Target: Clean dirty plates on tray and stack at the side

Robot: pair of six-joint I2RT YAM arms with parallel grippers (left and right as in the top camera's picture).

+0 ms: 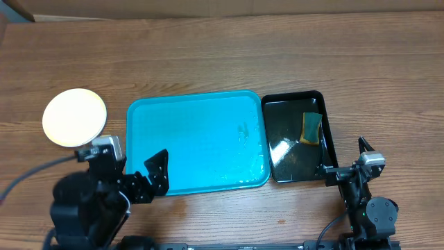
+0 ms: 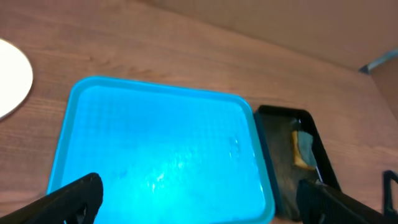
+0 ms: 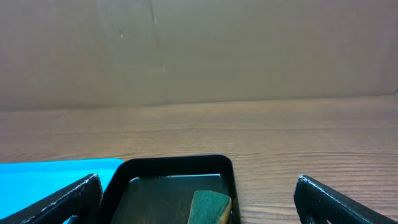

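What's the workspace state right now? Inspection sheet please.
Surface: wooden table, bare wood, no spills seen.
Job's things: turquoise tray holds no plates; the plates sit on the table to the left of the tray, apart from it. From above only the pale top one shows, so the count cannot be told.
Clutter: black tray right beside the turquoise tray, with a green and yellow sponge inside.
Grippers: left gripper open and empty, at the turquoise tray's near edge; right gripper open and empty, at the black tray's near side.
Cables: one cable runs off the left arm toward the table's left edge.
Surroundings: cardboard wall behind the table.
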